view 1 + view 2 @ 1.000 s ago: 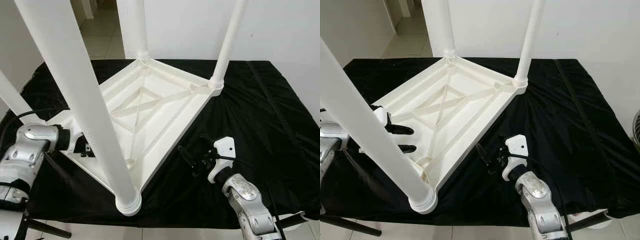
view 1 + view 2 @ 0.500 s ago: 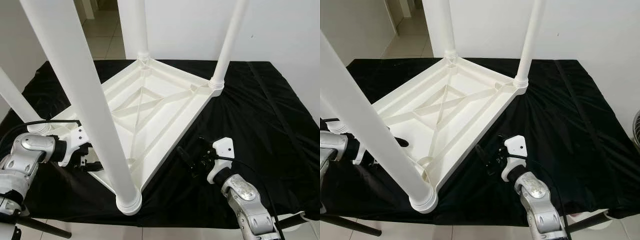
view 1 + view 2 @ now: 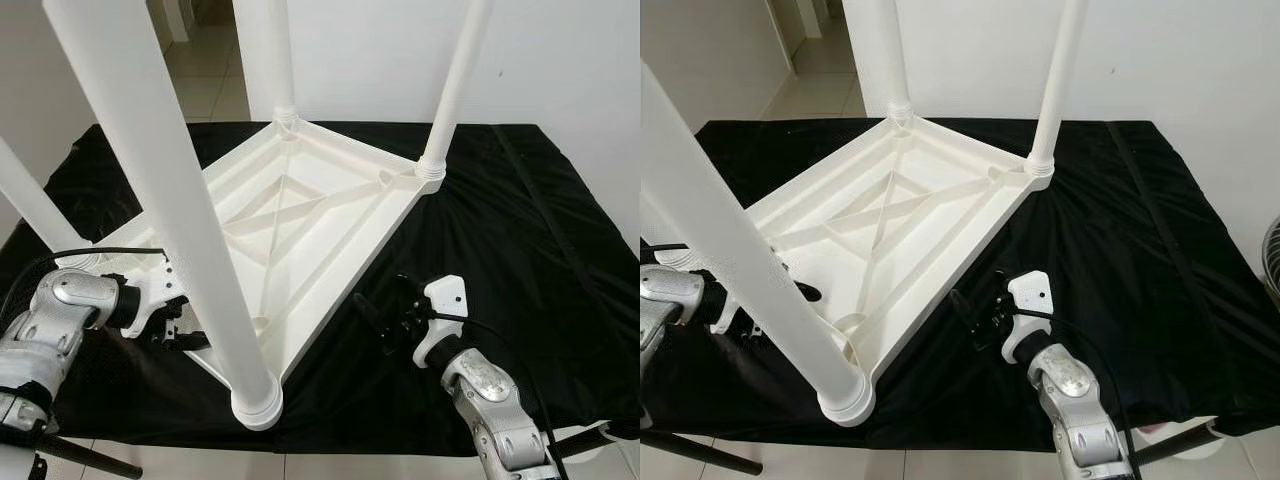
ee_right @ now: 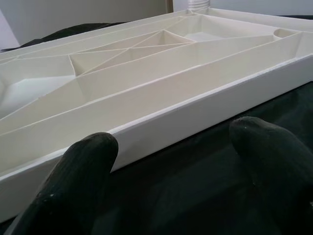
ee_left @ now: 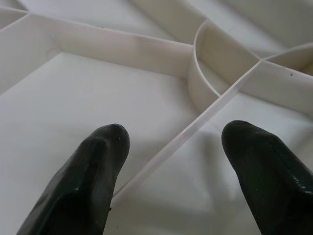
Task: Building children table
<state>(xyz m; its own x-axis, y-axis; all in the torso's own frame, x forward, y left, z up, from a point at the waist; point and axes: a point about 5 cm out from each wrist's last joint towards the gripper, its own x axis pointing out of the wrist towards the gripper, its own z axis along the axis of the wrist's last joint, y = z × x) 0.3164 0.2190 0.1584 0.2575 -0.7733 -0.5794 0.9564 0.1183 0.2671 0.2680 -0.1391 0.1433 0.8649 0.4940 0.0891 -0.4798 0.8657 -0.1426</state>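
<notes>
While upturned, ribbed white plastic table (image 3: 300, 215) shows round legs (image 3: 160, 190)

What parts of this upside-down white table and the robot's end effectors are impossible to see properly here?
- Tops of the table legs: cut off by the upper edge in both eye views.
- Left end effector: in the eye views the near leg hides much of it; its wrist view shows it open over the table's underside.
- Right end effector: dark against the black cloth, so its outline is hard to trace.
</notes>
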